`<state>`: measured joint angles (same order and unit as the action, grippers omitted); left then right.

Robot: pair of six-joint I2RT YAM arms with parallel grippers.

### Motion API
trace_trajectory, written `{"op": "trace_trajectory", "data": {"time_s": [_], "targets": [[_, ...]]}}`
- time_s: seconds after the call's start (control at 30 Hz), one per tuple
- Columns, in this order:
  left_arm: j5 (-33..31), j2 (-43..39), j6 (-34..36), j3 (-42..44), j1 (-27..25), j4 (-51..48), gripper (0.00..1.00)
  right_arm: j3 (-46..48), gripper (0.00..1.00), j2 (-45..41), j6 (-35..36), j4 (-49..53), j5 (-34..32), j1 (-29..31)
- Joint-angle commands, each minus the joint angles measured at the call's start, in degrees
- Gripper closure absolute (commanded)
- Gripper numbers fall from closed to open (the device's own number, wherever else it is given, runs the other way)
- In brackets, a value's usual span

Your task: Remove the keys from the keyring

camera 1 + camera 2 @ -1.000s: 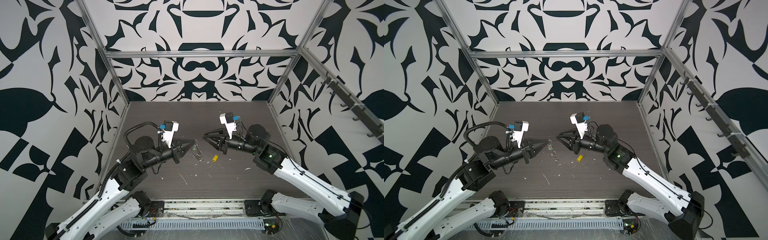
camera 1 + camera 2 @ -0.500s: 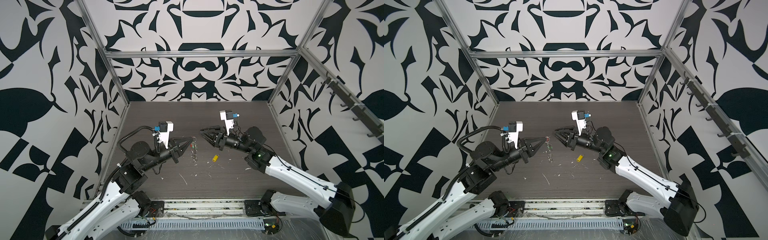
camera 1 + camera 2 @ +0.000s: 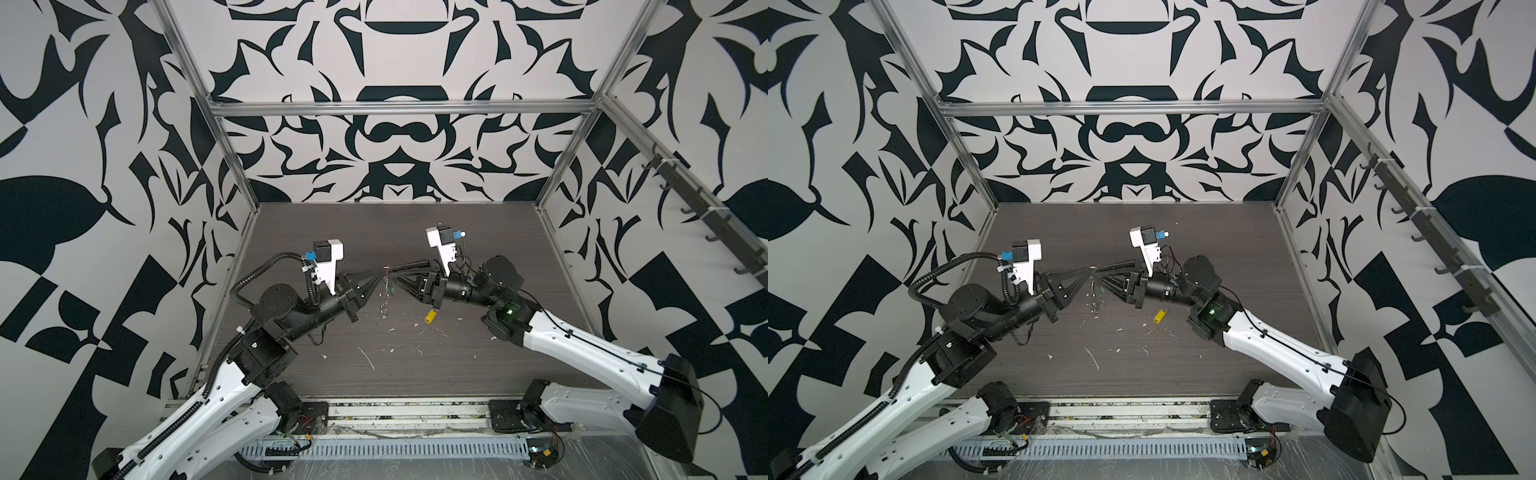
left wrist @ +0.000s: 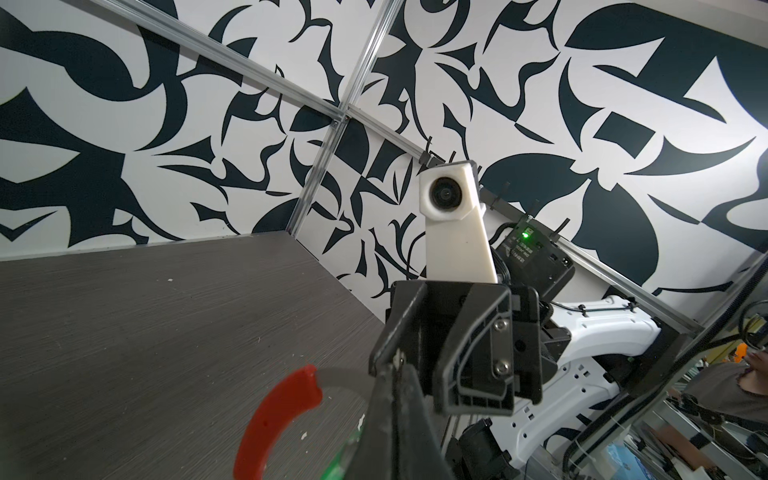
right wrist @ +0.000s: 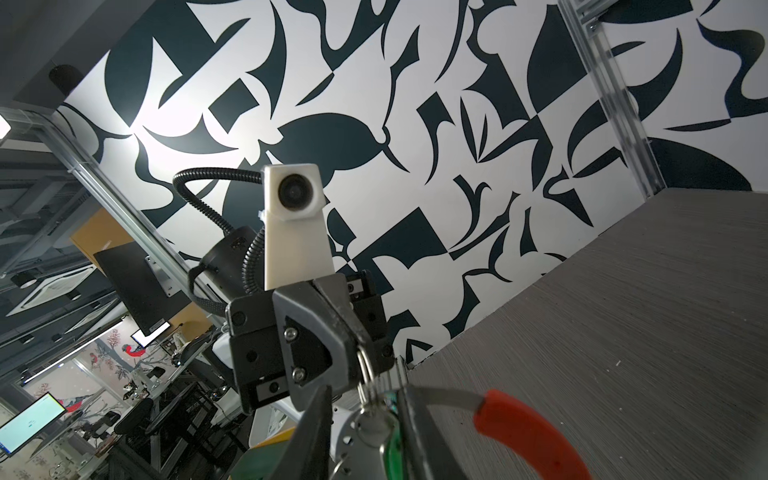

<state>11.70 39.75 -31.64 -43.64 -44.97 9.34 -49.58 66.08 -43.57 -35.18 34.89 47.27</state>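
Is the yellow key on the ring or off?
Off: the yellow key lies on the table, apart from the keyring.

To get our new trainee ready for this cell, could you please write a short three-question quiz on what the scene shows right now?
1. True or false: the yellow key lies on the table, off the keyring.
2. Where is the keyring? A) flat on the table B) held aloft by the left gripper C) on a wall hook
3. Fill in: the other key, hanging from the keyring, has a ____ head.
Key: 1 true; 2 B; 3 green.
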Motion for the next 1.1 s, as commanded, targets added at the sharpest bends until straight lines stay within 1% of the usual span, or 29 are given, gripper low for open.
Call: {"op": "trace_trajectory", "data": {"time_s": [0.0, 0.1, 0.2, 0.33, 0.4, 0.5, 0.53, 0.57, 0.6, 0.63, 0.67, 0.73, 0.83, 0.87, 0.93, 1.07], "targets": [[-0.36, -0.09, 0.61, -0.03, -0.03, 3.03, 1.00, -2.71, 0.72, -0.84, 0.26, -3.76, 0.29, 0.24], [-0.10, 0.12, 0.61, -0.12, 0.00, 3.00, 1.00, -3.10, 0.76, -0.98, 1.00, -3.11, -0.33, 0.32], [-0.16, 0.17, 0.69, -0.13, -0.02, 3.05, 1.00, -3.95, 0.80, -0.48, 1.37, -2.08, 0.51, 0.27], [-0.23, 0.16, 0.79, -0.13, -0.02, 2.84, 1.00, -3.86, 0.90, -0.61, 1.53, -1.87, 0.28, 0.28], [-0.28, 0.46, 0.71, -0.13, -0.03, 2.82, 1.00, -4.07, 1.00, -0.84, 1.92, -0.91, 0.00, 0.28], [-0.03, 0.49, 0.62, -0.86, -0.03, 1.19, 1.00, -5.00, 1.00, -1.97, 4.27, 3.96, -0.64, 0.28], [-0.26, 0.15, 0.61, -1.25, -0.03, -0.21, 0.96, -5.69, 1.00, -2.63, 5.96, 7.16, -0.87, 0.27], [-0.23, -0.28, 0.63, -1.57, 0.01, -1.52, 0.86, -6.57, 1.00, -3.24, 7.75, 9.98, -0.89, 0.23], [-0.86, -1.05, 0.70, -1.71, -0.02, -2.89, 0.71, -7.73, 1.00, -3.94, 10.30, 14.86, -0.97, 0.28], [-1.63, -1.99, 0.77, -1.71, 0.01, -4.17, 0.59, -9.36, 1.00, -4.43, 13.34, 19.75, -0.63, 0.22], [-1.89, -2.77, 1.48, -1.80, -0.03, -5.23, 0.54, -10.90, 1.00, -4.71, 15.93, 23.75, 0.02, 0.27], [-0.86, -3.85, 3.15, -2.83, 0.01, -8.54, 0.53, -14.37, 1.00, -4.53, 21.85, 31.72, 3.16, 0.20], [3.52, -2.51, 5.06, -6.60, 0.02, -15.18, 0.59, -19.81, 1.00, -2.98, 30.59, 44.06, 6.33, 0.16], [4.80, -1.92, 5.50, -7.77, 0.01, -17.05, 0.61, -21.35, 1.00, -2.52, 32.93, 47.07, 6.50, 0.18], [6.53, -1.11, 5.92, -9.02, -0.02, -19.31, 0.61, -23.97, 1.00, -1.56, 37.12, 52.88, 7.52, 0.19], [10.11, -0.11, 6.76, -10.30, 0.04, -21.43, 0.61, -27.84, 1.00, -0.71, 43.82, 60.34, 8.43, 0.19]]}}
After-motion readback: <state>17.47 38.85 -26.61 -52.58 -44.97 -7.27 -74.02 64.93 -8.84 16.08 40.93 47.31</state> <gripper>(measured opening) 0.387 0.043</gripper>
